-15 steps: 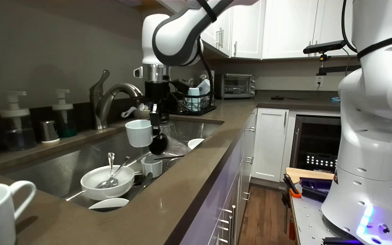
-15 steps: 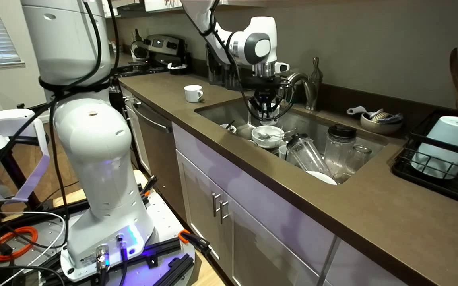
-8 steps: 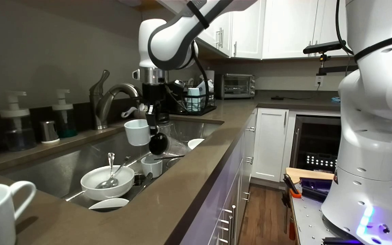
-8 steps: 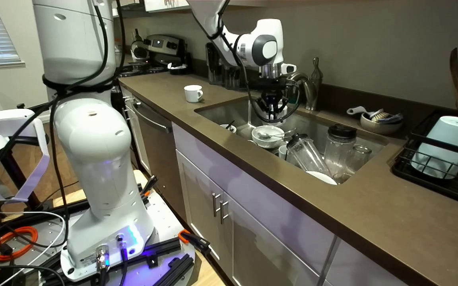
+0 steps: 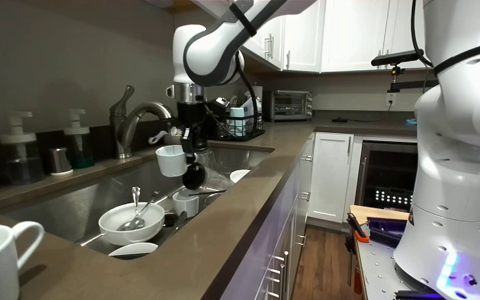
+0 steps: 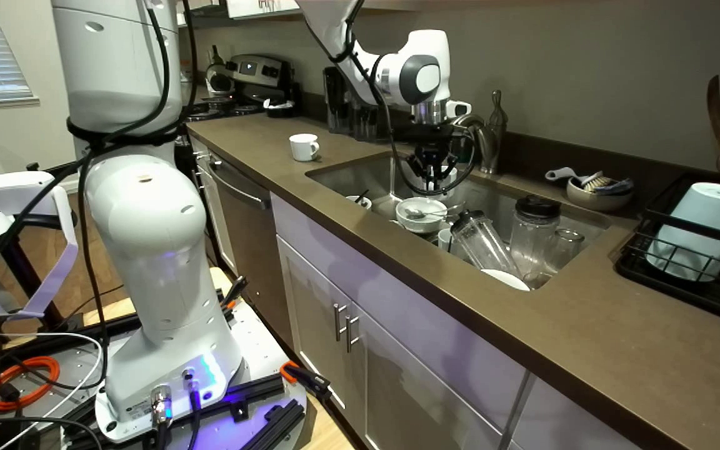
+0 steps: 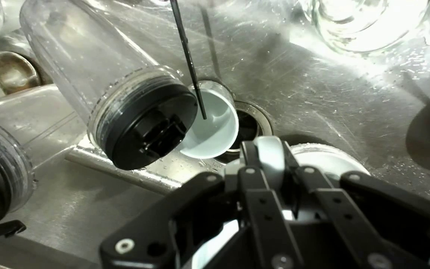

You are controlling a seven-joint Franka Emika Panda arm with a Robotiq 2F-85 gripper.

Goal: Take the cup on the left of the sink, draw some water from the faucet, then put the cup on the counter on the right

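Pointing straight down over the sink (image 5: 77, 210), the pincer (image 7: 271, 155) has its fingertips (image 7: 250, 152) drawn nearly together, parted only by the handle (image 7: 270, 145) of a white mug (image 5: 171, 162) gripped between them. The mug's body lies on the pincer's side nearer the back edge of the counter (image 5: 240, 200), mouth up and roughly upright, held above the basin; in the wrist view most of it is hidden. Near it, at that back edge, rises the faucet (image 5: 129, 129). In an exterior view the mug shows below the end of the spout (image 5: 166, 111), though whether the spout is directly over its mouth I cannot tell.

Lower, in the basin, a white cup (image 7: 215, 129) sits near the drain (image 7: 250, 125), the tip of a thin dark stick (image 7: 187, 52) over its mouth. A clear bottle (image 7: 84, 48) leans close by, and a white bowl (image 5: 127, 236) holds spoons (image 5: 135, 223).

Outward, on the counter just off the sink's corner toward the stove (image 6: 263, 72), stands a matching mug (image 6: 304, 148), well apart from the pincer. Past the sink's opposite end, toward the back edge, a dish rack (image 6: 632, 265) holds a light-blue cup (image 6: 704, 228).
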